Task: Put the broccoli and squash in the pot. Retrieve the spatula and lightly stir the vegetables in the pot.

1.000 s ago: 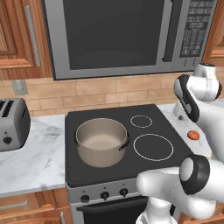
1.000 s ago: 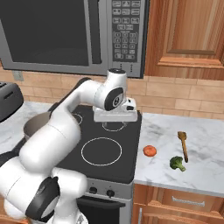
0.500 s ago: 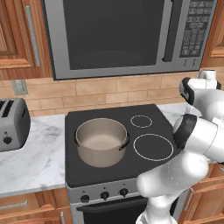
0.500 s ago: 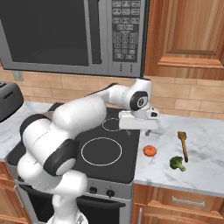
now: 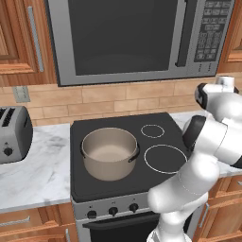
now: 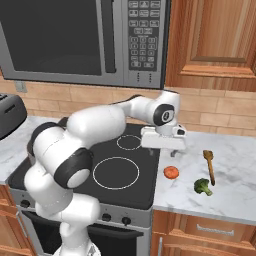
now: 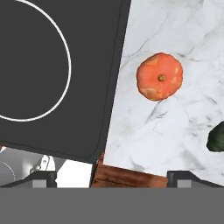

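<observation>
Marble counter (image 6: 235, 185): squash (image 6: 171, 172) near stove edge, claw (image 6: 163, 150) above, wide.

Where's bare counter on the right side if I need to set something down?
Bare marble lies between the stove edge and the squash, and along the front below the broccoli. It is crowded where squash, broccoli and spatula cluster, with the open hand above.

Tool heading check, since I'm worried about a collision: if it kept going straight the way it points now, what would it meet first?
Probably bare marble counter just short of the squash; the open tool points down there. Depth is unclear.
</observation>
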Controlling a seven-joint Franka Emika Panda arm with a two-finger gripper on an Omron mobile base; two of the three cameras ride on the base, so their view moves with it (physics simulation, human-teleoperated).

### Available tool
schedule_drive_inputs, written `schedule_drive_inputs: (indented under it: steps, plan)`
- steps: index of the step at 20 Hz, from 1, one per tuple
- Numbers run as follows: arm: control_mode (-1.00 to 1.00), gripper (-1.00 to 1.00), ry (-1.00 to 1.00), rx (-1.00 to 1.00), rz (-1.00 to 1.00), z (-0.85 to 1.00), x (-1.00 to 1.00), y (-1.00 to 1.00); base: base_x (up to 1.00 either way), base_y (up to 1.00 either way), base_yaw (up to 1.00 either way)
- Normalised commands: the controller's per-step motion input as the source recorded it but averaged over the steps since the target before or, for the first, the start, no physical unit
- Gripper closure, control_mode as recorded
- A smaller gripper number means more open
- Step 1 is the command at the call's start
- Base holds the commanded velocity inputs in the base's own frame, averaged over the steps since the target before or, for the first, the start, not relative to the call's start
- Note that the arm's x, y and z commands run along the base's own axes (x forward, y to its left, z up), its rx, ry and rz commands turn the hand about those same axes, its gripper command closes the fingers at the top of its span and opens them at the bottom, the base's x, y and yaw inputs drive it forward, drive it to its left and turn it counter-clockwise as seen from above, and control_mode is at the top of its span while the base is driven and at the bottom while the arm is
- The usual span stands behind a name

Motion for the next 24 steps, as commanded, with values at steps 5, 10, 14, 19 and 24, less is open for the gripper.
schedule_drive_inputs:
  steps: [5,10,14,19,24]
  plan:
    - [-1.0,-1.0,0.02,0.02,-0.23,0.0,0.02,-0.23,0.0,0.0,0.0]
    - [-1.0,-1.0,-0.1,0.0,-0.15,-0.02,0.02,-0.1,0.0,0.0,0.0]
    - [-1.0,-1.0,-0.17,0.0,-0.01,-0.11,0.47,0.0,0.0,0.0,0.0]
    - [-1.0,-1.0,-0.03,-0.01,0.0,-0.04,0.52,-0.01,0.0,0.0,0.0]
    - [-1.0,-1.0,0.0,0.0,0.0,-0.27,0.04,-0.09,0.0,0.0,0.0]
